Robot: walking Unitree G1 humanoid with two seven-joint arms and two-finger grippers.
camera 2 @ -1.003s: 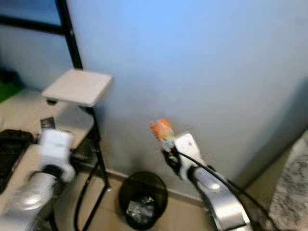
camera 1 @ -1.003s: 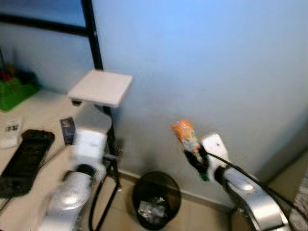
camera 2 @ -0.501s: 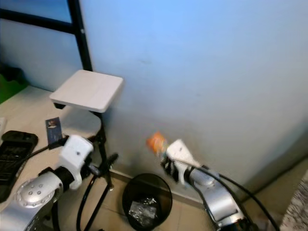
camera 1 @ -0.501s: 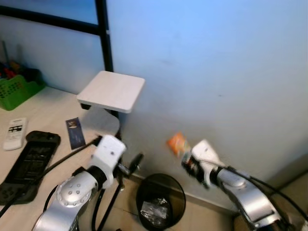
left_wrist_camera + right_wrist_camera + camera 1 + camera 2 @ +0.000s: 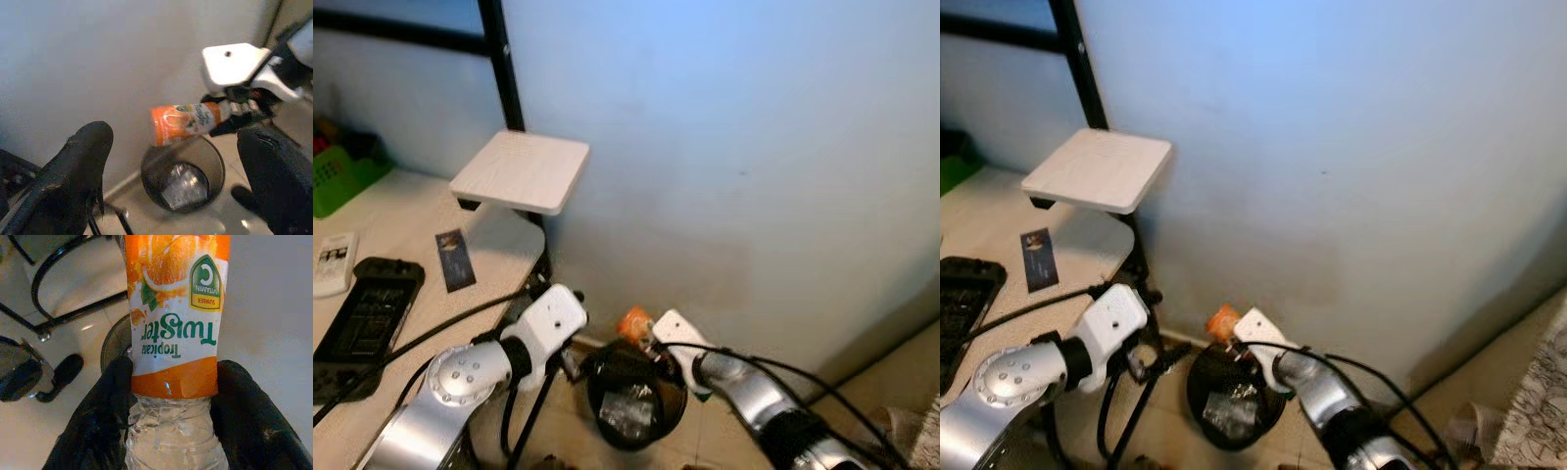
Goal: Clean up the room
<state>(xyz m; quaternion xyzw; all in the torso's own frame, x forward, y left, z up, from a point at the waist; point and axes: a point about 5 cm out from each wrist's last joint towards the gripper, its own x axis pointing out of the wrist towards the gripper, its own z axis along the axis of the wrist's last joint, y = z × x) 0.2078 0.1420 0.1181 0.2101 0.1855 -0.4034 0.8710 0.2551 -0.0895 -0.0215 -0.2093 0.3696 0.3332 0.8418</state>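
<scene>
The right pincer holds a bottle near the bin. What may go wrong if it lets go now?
1. The bottle lies sideways over the bin's rim nearest the wall, not its middle, so it may strike the edge and fall to the floor.
2. The right pincer grips the crumpled clear end, which may slip early.
3. The open left pincer hangs close and may knock the bin.

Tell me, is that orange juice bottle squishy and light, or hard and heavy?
Probably light: the clear part of the bottle looks empty. Likely squishy too, since that thin plastic is crinkled where the right hand squeezes it. Being round, it might roll if it misses the bin.
</scene>
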